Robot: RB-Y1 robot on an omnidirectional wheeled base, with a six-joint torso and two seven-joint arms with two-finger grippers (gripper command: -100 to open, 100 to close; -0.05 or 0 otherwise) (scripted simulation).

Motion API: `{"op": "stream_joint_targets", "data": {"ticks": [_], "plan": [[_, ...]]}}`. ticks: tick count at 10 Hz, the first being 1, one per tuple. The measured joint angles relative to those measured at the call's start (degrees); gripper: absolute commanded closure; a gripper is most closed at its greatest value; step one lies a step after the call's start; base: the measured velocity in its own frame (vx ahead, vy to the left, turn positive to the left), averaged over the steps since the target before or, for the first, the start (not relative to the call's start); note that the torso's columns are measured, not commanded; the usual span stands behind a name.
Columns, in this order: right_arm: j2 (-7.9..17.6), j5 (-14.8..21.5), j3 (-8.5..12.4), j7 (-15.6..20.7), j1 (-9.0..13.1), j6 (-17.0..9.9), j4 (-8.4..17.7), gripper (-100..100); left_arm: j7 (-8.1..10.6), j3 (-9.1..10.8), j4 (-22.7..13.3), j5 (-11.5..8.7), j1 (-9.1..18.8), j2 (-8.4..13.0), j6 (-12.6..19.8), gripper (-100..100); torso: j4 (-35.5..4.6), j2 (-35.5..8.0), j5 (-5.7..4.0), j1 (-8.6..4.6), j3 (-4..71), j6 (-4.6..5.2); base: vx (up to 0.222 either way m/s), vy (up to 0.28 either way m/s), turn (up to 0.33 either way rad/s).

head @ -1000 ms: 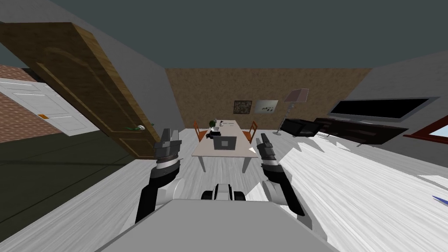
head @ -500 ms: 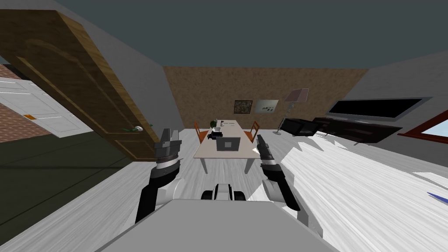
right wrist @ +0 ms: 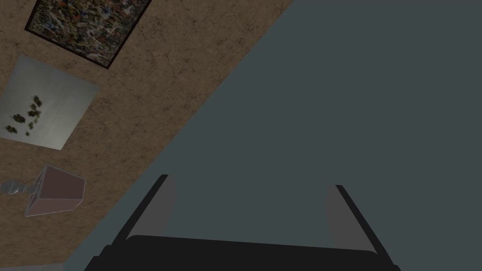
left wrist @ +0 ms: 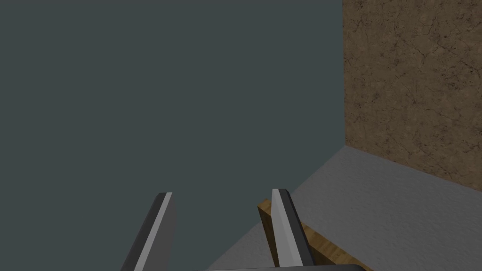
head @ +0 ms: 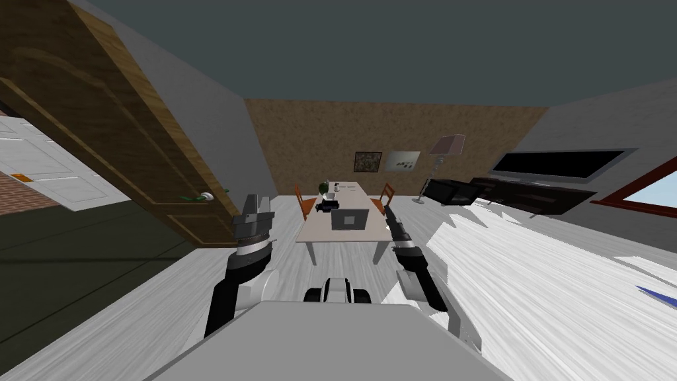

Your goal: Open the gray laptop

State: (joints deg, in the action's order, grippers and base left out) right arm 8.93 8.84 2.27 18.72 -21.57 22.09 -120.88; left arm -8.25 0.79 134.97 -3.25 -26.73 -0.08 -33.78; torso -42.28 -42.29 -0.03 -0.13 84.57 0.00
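Both tools are up in front of the robot, far short of the counter. The left tool is raised near the big brown wooden door. Its two thin grey fingers stand apart with nothing between them. The right tool is raised on the other side. Its fingers stand wide apart too and hold nothing.

The grey laptop sits on the near end of the long pale counter with white legs. From the head it shows far ahead, between the two tools. It looks like a flat grey panel, wider than it is tall. The panel seems to stand up from the counter top with its broad face turned toward the robot.

Just behind the laptop lies a small black thing, too small to name. Further back on the counter is a little green plant. One orange chair stands at the counter's left side and a second orange chair at its right. A tall floor lamp with a pinkish shade stands by the brown back wall, close to a black armchair.
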Motion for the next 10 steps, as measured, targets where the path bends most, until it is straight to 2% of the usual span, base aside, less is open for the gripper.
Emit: {"op": "stream_joint_targets", "data": {"ticks": [10], "plan": [[1.0, 7.5, 2.1, 12.9, 2.9, 1.0, 6.4, -100, 0.00, 0.00, 0.0, 0.0, 0.0, 0.0, 0.0, 0, 0.0, 0.0, 0.03, 0.08, 0.0, 0.00, 0.034, 0.107, -0.032]]}}
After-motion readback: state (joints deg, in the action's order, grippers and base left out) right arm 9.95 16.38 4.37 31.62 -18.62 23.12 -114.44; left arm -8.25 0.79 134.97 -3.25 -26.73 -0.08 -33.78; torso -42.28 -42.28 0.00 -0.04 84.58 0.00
